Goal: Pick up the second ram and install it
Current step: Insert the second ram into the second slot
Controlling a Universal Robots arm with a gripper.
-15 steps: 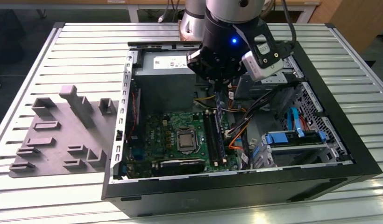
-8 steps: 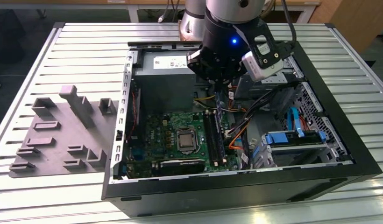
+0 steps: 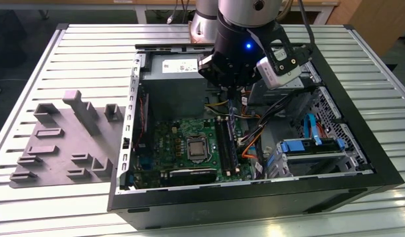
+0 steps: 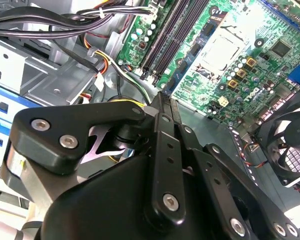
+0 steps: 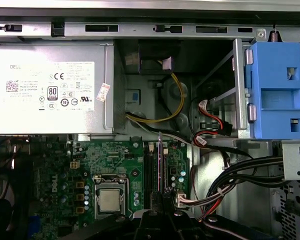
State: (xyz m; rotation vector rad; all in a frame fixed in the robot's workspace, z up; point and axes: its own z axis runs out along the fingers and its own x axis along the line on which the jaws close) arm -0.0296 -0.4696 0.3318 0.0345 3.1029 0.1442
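Note:
My gripper point(image 3: 233, 93) hangs inside the open computer case, above the green board point(image 3: 179, 143). Its fingers are shut on the second ram point(image 5: 160, 159), a thin dark stick seen edge-on in the first wrist view. The stick stands on edge over the long black slots point(image 5: 149, 172), beside the processor socket point(image 5: 109, 199). In the second wrist view the black fingers point(image 4: 162, 150) meet around the stick's narrow edge point(image 4: 163, 102), with the slots point(image 4: 166, 35) farther off. I cannot tell whether the stick touches a slot.
A grey moulded tray point(image 3: 64, 143) lies outside the case on the exterior view's left. The case holds a power supply point(image 5: 50, 90), a blue drive bracket point(image 5: 277, 90), cable bundles point(image 5: 240, 175) and a fan point(image 4: 290, 145). The case wall point(image 3: 133, 98) stands between the tray and the board.

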